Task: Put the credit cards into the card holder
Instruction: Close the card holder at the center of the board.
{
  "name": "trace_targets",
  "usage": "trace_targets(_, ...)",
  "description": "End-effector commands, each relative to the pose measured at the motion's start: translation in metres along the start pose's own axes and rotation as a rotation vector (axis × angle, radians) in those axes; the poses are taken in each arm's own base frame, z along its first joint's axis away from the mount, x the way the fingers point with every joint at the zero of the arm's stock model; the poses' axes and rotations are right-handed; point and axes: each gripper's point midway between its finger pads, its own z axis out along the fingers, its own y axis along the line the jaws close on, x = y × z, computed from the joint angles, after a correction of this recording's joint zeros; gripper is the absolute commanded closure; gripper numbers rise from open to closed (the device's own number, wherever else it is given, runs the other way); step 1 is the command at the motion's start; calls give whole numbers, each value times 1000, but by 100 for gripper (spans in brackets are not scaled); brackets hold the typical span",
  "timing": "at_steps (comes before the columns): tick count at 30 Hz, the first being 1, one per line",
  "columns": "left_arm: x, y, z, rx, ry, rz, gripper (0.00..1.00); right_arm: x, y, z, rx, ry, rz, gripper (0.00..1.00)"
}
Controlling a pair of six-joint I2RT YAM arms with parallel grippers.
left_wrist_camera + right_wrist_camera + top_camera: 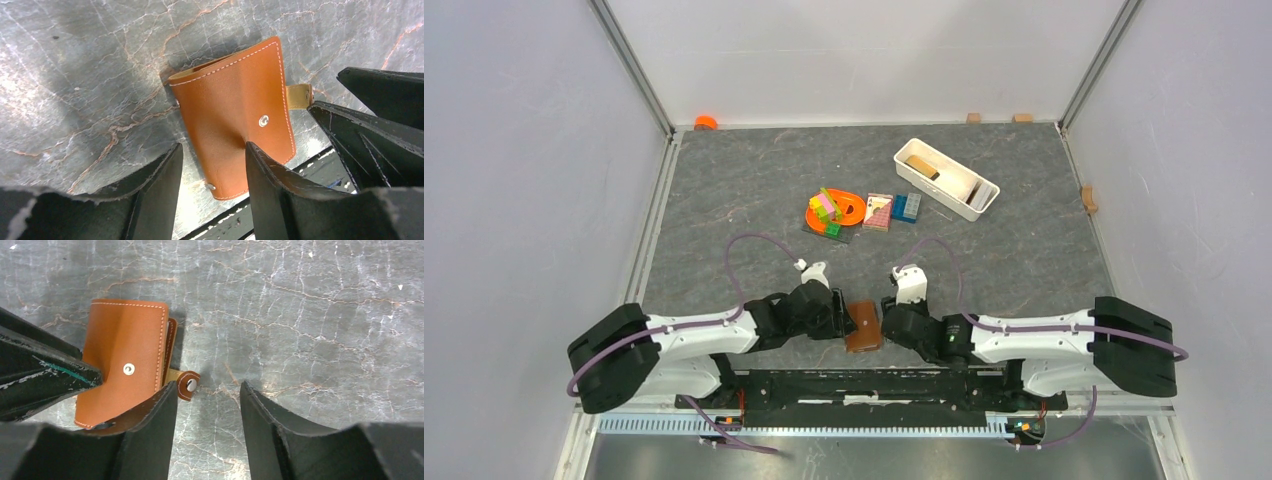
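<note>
1. The left pincer (212,149) had its jaws apart, with the wallet (235,115) partly between them and one finger pressing its cover (folded, strap unsnapped).
2. The right pincer (208,389) had its jaws apart over the table (310,330), with the wallet just beside one finger.

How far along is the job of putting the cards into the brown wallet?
Done: the card holder has its snap strap unfastened. In hand: left tool and right tool, both open, flank the folded holder. To do: no card shows beside it; opening it, fetching and inserting cards remain.
</note>
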Motion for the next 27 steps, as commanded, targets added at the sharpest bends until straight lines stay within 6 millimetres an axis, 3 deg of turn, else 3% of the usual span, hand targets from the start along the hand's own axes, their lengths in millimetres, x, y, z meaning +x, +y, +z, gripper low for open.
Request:
trace_targets(1, 19, 37, 6, -150, 38, -21, 43, -3, -2, 2, 1, 9, -26, 47)
trace_targets(8, 18, 42, 12, -194, 42, 11, 53, -3, 8, 4, -22, 40, -40, 53)
trace_targets(15, 23, 46, 15, -249, 64, 49, 59, 0, -4, 3, 47, 59, -56, 69)
trace_targets(21, 24, 54, 15, -319, 78, 94, 60, -8, -13, 0, 92, 33, -66, 74)
trace_targets(27, 24, 52, 15, -332, 77, 113, 60, -4, -33, -1, 183, 36, -106, 78)
